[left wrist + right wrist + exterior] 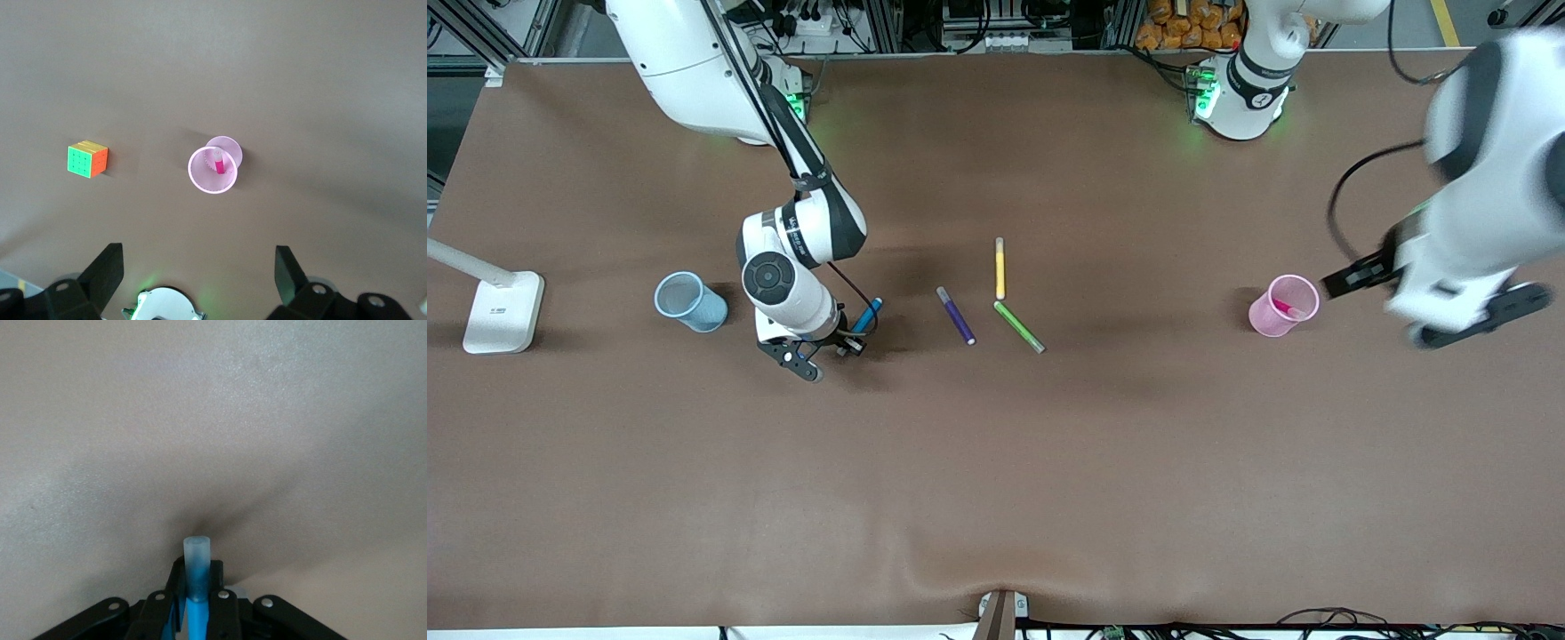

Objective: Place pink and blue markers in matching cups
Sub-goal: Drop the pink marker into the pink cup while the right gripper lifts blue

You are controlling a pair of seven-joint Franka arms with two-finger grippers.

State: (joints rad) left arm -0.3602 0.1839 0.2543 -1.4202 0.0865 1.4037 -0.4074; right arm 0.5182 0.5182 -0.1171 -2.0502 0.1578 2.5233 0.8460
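My right gripper [818,348] is shut on the blue marker [868,315] and holds it tilted, low over the table between the pale blue cup [690,302] and the purple marker. In the right wrist view the fingers [223,603] clamp the blue marker [197,561] just below its greyish cap. The pink marker [1286,308] stands inside the pale pink cup [1282,306] toward the left arm's end. My left gripper [1480,316] is open and empty, up in the air beside the pink cup. The left wrist view shows the pink cup [212,171] with the pink marker [219,165] in it.
A dark purple marker [956,316], a yellow marker [1000,268] and a green marker [1019,326] lie mid-table. A white lamp base [503,311] stands at the right arm's end. A colour cube [88,159] sits on the table near the pink cup.
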